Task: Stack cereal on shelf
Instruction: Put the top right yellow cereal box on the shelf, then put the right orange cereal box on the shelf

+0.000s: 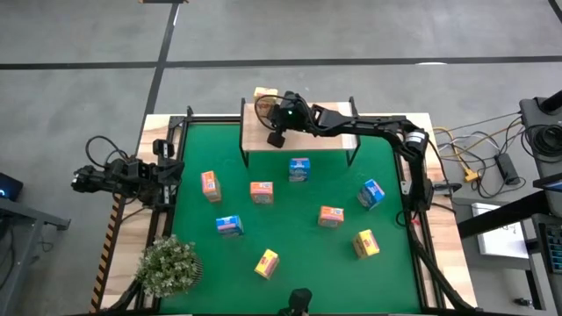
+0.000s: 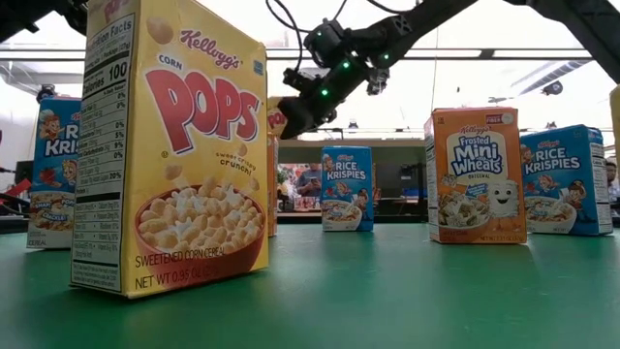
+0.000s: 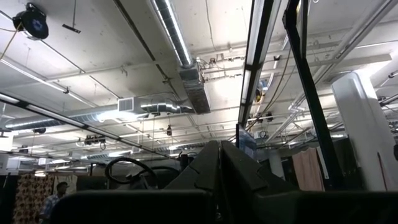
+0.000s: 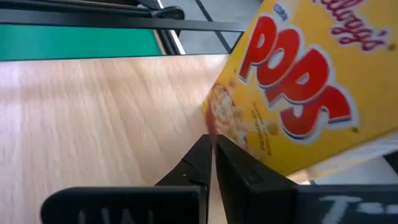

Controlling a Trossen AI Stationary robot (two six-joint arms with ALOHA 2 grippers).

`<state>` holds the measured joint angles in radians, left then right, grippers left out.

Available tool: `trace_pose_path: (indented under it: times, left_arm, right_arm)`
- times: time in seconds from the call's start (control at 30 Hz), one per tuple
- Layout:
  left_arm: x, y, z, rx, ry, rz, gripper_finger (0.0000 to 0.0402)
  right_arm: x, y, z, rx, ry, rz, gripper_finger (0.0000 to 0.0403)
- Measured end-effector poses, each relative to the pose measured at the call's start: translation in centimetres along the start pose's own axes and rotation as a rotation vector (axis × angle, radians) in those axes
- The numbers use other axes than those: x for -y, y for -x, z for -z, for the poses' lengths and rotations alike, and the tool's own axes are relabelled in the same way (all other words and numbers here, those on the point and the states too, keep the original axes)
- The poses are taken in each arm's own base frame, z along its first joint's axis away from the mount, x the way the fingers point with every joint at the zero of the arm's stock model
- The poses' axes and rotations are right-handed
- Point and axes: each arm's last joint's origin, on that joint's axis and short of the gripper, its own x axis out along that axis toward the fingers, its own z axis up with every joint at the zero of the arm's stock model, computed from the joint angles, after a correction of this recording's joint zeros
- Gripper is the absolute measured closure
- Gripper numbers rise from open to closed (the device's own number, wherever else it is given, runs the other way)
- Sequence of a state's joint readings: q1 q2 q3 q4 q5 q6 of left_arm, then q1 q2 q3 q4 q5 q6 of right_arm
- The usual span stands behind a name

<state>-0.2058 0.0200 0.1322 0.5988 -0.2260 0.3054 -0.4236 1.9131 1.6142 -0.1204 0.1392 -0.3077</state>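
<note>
One yellow Corn Pops cereal box (image 1: 265, 93) (image 4: 311, 81) is on the shelf (image 1: 307, 136) (image 4: 93, 112), at the far left corner of its light-wood top. My right gripper (image 1: 269, 105) (image 4: 212, 142) (image 2: 289, 116) reaches along the shelf from the right. It is shut, and its tips are right beside that box's lower corner. Several more cereal boxes stand scattered on the green mat (image 1: 290, 254), among them a blue one (image 1: 299, 169), an orange one (image 1: 261, 191) and a yellow one (image 1: 266, 262) (image 2: 170, 145). My left gripper (image 1: 132, 171) (image 3: 219, 149) waits shut at the table's left edge, pointing up. My right gripper has its shut fingertips (image 4: 205, 149) at the lower corner (image 4: 211, 121) of the yellow box on the shelf, coming from the table's right and slanting slightly down. I cannot tell whether they touch the box.
A bushy potted plant (image 1: 169, 266) stands at the near left corner of the mat. Black frame rails (image 1: 176, 149) run along the mat's sides. Most of the shelf's top to the right of the yellow box lies under my right arm (image 1: 369, 123).
</note>
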Motion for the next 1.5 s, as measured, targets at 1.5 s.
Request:
trace_pose_path:
  times: [1.5]
  left_arm:
    - [0.0,0.0,0.0,-0.001,-0.001,0.0,0.0402]
  right_arm:
    - [-2.5,10.3,-3.9,-0.074,-0.106,-0.179,0.0391]
